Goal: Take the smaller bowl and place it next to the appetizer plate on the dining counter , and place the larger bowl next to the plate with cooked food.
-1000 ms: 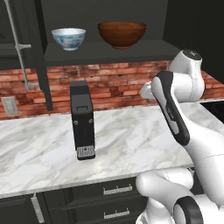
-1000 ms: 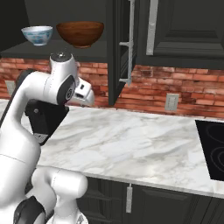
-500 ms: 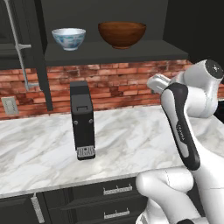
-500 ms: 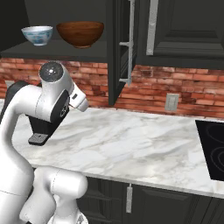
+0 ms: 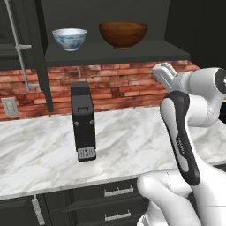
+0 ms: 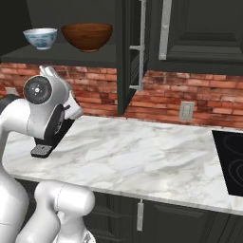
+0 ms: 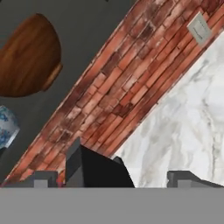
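The smaller bowl [image 5: 69, 38], white with a blue pattern, stands on a dark shelf above the brick wall. The larger bowl [image 5: 122, 34], wide and reddish-brown, sits just to its right. In the right base view the smaller bowl [image 6: 40, 38] and the larger bowl [image 6: 87, 36] sit at the upper left. In the hand view my gripper [image 7: 113, 179] is open, its fingertips [image 7: 43, 178] wide apart with nothing between them. It points at the brick wall below the larger bowl [image 7: 26, 57] and the smaller bowl [image 7: 5, 124], well short of both. The appetizer plate, the plate with cooked food and the dining counter are out of view.
A black upright appliance [image 5: 83, 121] stands on the marble wall counter [image 5: 39, 150] below the shelf. An open dark cabinet door [image 6: 128, 52] hangs right of the bowls. A wall outlet [image 6: 186, 110] and a stovetop [image 6: 230, 161] lie further right.
The arm has folded back and its elbow has swung toward the right of the left base view. The hand has tilted up toward the shelf. The bowls have not moved.
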Robot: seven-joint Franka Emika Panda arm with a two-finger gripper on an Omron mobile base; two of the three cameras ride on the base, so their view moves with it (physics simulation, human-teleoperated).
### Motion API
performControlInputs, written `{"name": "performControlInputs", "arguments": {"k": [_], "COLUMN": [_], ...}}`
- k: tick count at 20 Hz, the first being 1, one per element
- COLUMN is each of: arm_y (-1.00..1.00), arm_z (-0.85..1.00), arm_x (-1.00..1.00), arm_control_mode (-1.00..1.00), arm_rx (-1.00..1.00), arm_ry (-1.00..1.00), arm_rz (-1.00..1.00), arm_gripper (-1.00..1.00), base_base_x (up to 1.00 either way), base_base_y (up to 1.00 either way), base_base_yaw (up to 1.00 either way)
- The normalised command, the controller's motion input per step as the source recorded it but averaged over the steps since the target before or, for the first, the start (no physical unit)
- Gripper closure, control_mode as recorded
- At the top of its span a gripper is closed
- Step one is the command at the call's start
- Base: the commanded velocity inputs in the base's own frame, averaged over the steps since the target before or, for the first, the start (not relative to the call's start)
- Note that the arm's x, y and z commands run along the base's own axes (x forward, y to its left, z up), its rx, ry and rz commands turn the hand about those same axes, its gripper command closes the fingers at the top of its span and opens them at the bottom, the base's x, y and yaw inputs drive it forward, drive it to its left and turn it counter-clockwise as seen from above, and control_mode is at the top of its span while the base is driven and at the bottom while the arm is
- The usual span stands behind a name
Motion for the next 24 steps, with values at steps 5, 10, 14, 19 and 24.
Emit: {"name": "performControlInputs", "arguments": {"k": [5,10,14,19,24], "arm_y": [0.13,0.00,0.00,0.00,0.00], "arm_z": [0.62,0.68,0.71,0.64,0.25], "arm_x": [-0.04,0.00,0.00,0.00,0.06], "arm_control_mode": [-1.00,-1.00,-1.00,-1.00,-1.00], "arm_rx": [0.22,0.14,0.09,0.00,0.03], "arm_ry": [-0.17,-0.05,0.02,0.04,-0.12], "arm_rz": [-0.08,-0.07,-0.01,-0.04,-0.09], "arm_gripper": [-1.00,-1.00,-1.00,-1.00,-1.00], "base_base_x": [0.00,0.00,0.00,0.00,0.00], "base_base_y": [0.00,0.00,0.00,0.00,0.00], "base_base_yaw": [0.00,0.00,0.00,0.00,0.00]}}
